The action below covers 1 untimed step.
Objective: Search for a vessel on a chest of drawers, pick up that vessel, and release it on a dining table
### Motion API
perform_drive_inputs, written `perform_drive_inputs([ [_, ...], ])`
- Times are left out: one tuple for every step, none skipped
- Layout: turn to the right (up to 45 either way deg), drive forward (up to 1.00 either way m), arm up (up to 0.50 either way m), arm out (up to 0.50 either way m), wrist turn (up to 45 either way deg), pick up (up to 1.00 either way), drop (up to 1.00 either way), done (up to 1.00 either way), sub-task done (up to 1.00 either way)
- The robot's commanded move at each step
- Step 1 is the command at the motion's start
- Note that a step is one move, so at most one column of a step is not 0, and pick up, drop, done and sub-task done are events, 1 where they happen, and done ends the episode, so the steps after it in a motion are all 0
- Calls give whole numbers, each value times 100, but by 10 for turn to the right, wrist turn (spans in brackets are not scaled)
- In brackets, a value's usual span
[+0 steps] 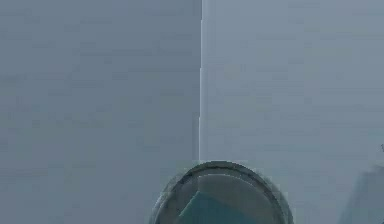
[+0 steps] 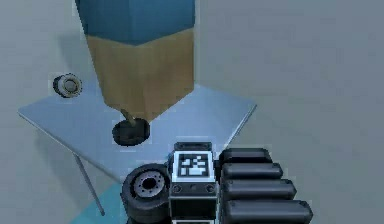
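Arm side view: the gripper (image 2: 148, 190) shows low, before a grey table (image 2: 215, 112) bearing a blue-and-tan block (image 2: 140, 60); whether it holds anything, I cannot tell.

No legible text, numbers, brands in either view. Sole marking: small white square tag with black block pattern (image 2: 193, 165), arm side view's lower middle, on dark square arm bar (image 2: 262, 186); no letters.

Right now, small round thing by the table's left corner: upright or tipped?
Tipped, apparently: the small round thing shows its dark opening sideways.
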Motion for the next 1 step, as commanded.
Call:
perform_drive_inputs([
  [0, 0, 0, 48, 0, 0, 0, 0, 0],
])
